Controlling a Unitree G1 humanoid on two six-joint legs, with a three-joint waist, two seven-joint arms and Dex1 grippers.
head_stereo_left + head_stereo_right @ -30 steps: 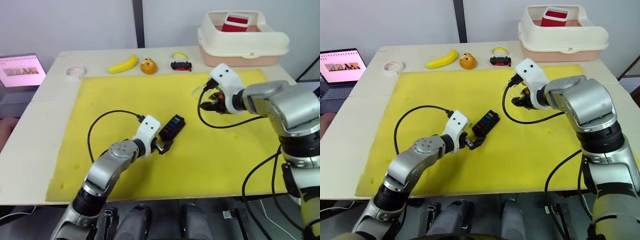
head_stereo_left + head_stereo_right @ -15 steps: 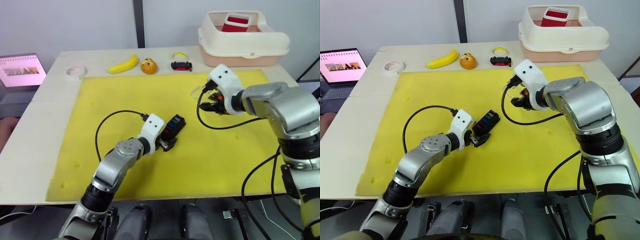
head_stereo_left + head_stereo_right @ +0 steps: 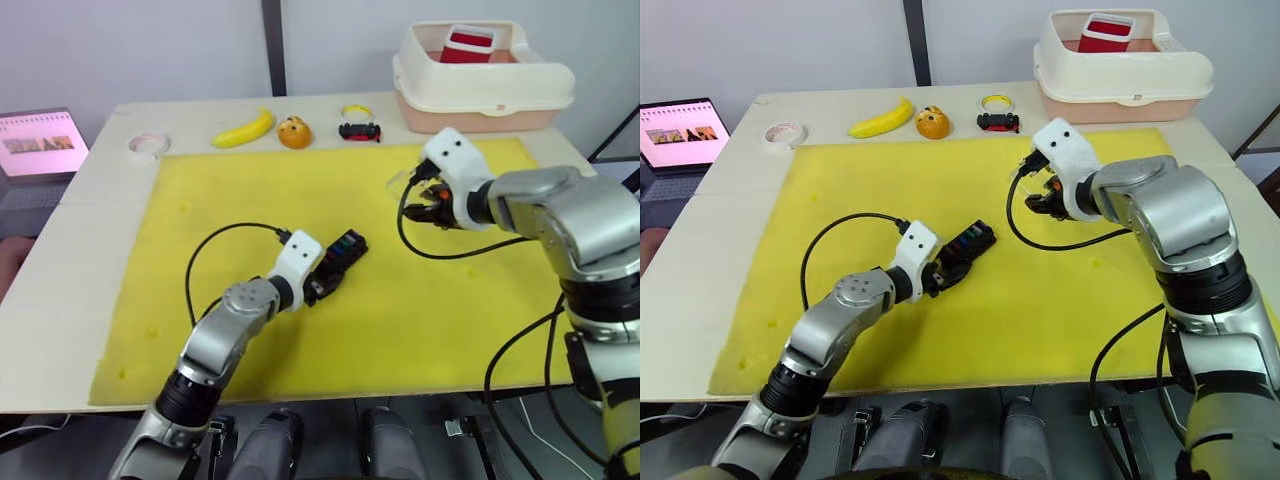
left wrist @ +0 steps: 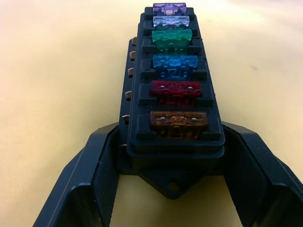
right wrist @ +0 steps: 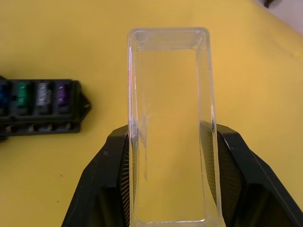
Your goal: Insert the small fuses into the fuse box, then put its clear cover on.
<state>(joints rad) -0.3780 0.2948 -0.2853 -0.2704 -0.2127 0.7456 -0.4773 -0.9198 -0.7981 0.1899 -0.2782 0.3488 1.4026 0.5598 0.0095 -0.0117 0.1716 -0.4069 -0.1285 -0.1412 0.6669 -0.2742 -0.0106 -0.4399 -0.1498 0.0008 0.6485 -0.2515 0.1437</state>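
Since a second ago, left gripper (image 3: 322,286) pushed forward to the box (image 3: 338,262), fingers now straddling its near end; right gripper (image 3: 424,196) barely shifted. Seen from the head: box lay mid-mat (image 3: 250,200), right gripper held the cover (image 3: 402,180) above the mat's far right, well apart from the box. Seen from the left wrist: six fuses (image 4: 173,62) sat in one row in the box, orange nearest, purple farthest; fingers (image 4: 97,177) on either side of the near end, contact not discernible. Seen from the right wrist: jaws clamped the cover (image 5: 171,118) by its long sides, box (image 5: 40,106) off to the left.
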